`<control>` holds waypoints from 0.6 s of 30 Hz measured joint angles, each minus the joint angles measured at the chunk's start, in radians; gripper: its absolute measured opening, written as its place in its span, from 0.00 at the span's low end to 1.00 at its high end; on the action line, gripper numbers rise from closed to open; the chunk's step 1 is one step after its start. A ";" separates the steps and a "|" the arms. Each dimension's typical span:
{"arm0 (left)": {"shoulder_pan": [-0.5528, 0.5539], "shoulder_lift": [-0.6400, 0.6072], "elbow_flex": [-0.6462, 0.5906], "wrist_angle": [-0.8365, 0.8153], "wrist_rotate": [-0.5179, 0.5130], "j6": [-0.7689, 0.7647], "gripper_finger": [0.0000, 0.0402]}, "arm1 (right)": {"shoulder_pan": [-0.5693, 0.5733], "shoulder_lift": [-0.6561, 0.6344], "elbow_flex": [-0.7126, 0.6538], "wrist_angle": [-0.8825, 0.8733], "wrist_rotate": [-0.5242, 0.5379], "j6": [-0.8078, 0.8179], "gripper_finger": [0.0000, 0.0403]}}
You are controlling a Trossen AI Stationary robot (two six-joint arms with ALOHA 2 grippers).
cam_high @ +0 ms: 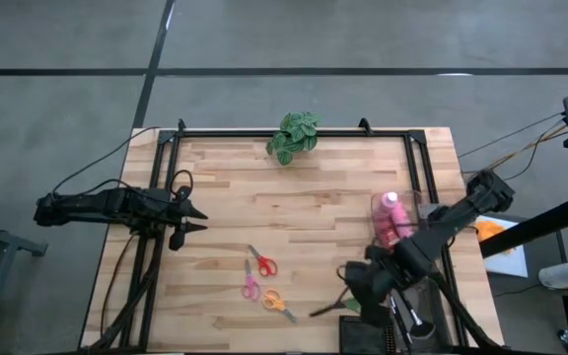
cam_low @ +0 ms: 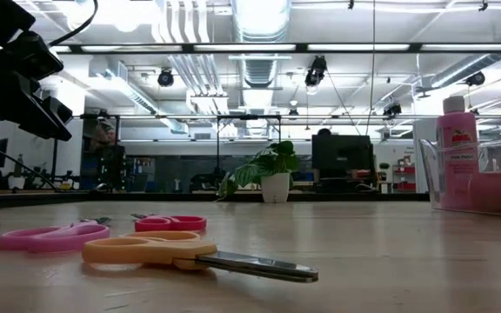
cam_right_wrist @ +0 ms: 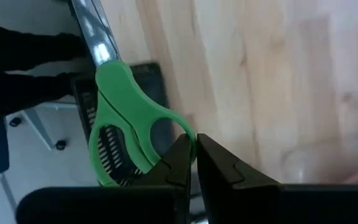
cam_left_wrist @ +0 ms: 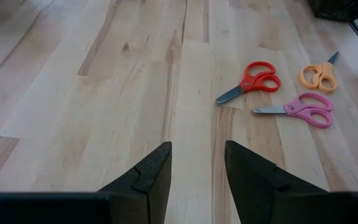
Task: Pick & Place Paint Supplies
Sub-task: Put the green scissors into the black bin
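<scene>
We have the right gripper [cam_right_wrist: 194, 152] at the near right of the bench [cam_high: 294, 197], its jaws clamped on one handle loop of a pair of green scissors [cam_right_wrist: 126, 115], which hang above the near edge with the blade pointing left across the bench, beside a dark mesh holder [cam_right_wrist: 145, 78]. The left gripper [cam_left_wrist: 197, 168] waits at the far left side of the bench, jaws apart and holding nothing.

The paint supplies we can make out are a pink squeeze bottle [cam_high: 392, 212] standing in a clear container [cam_high: 412, 202] at the right edge, just behind the right arm; dark brush-like handles near the holder are too small for us to name with certainty. Three more pairs of scissors, red [cam_high: 261, 262], pink [cam_high: 250, 288] and orange [cam_high: 276, 301], lie on the bench's near middle.

Our grip is thin, on the loop's rim alone, so we judge the scissors may swing or slip. We should move slowly, turn the blade to point down, line it up over the holder's opening, and lower until it is supported before letting go. We also need to keep the forearm clear of the clear container.
</scene>
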 joint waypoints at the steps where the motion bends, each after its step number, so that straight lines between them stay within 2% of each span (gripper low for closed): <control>1: 0.000 0.000 0.000 0.000 0.000 0.000 0.37 | 0.021 0.002 -0.002 -0.003 0.000 0.035 0.04; 10: 0.000 0.000 0.000 0.000 0.000 0.000 0.37 | 0.178 0.006 -0.082 0.071 0.036 0.330 0.04; 18: 0.000 0.000 0.000 0.000 0.000 0.000 0.37 | 0.251 0.051 -0.181 0.218 0.036 0.394 0.04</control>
